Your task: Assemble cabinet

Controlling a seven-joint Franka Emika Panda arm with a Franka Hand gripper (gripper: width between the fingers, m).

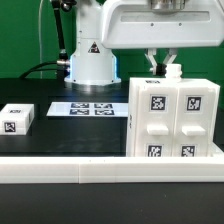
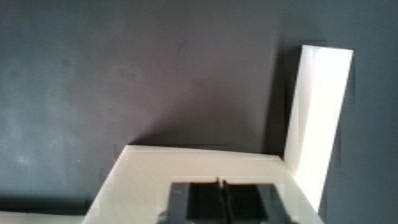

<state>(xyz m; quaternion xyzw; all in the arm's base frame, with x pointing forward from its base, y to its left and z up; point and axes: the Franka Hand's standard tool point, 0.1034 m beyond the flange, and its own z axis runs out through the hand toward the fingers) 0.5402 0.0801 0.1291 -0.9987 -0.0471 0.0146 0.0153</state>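
The cabinet [image 1: 172, 118], a large white box with four black-and-white tags on its front face, stands on the dark table at the exterior view's right. My gripper [image 1: 164, 64] hangs straight above its top edge, fingertips at or just over the top. In the wrist view, the gripper [image 2: 221, 200] shows two dark fingers pressed together with only a thin seam between them and nothing visible in it. They sit over the cabinet's white top [image 2: 187, 165]. A low white rail on the table runs alongside.
A small flat white tagged block [image 1: 17, 118] lies at the exterior view's left. The marker board [image 1: 90, 108] lies flat in the middle, in front of the arm's base [image 1: 92, 60]. A white rail [image 1: 100, 172] runs along the table's front edge.
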